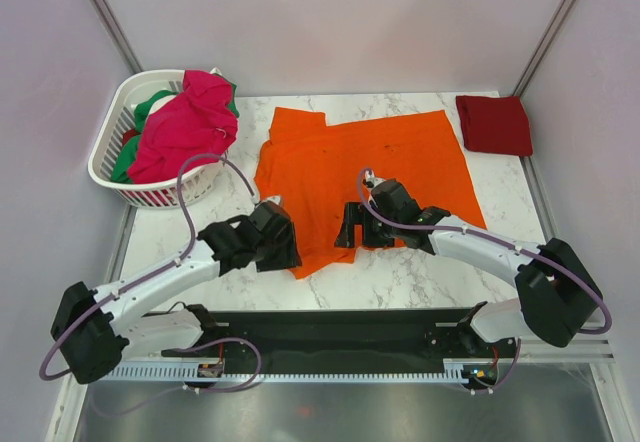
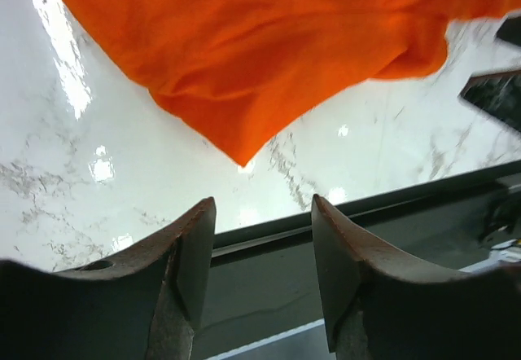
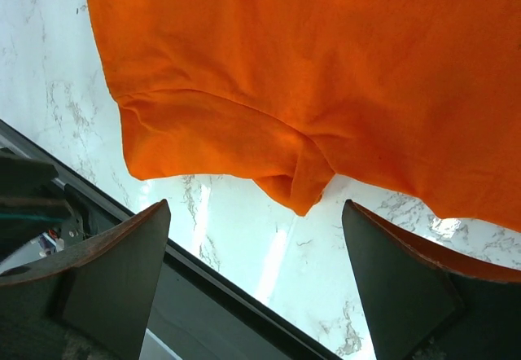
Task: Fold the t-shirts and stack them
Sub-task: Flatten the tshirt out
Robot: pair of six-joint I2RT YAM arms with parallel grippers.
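The bright orange t-shirt (image 1: 365,167) lies spread and rumpled in the middle of the table; it also shows in the left wrist view (image 2: 269,42) and the right wrist view (image 3: 326,75). My left gripper (image 1: 283,242) is open and empty, just left of the shirt's near corner (image 2: 242,158). My right gripper (image 1: 353,228) is open and empty over the shirt's near hem (image 3: 305,193). The dark red t-shirt (image 1: 494,124) lies folded at the far right. The magenta-pink t-shirt (image 1: 185,124) is heaped over a green one (image 1: 150,107) in the basket.
The white slatted basket (image 1: 130,187) stands at the far left corner. A black strip (image 1: 340,327) runs along the table's near edge between the arm bases. Purple walls close in the sides and back.
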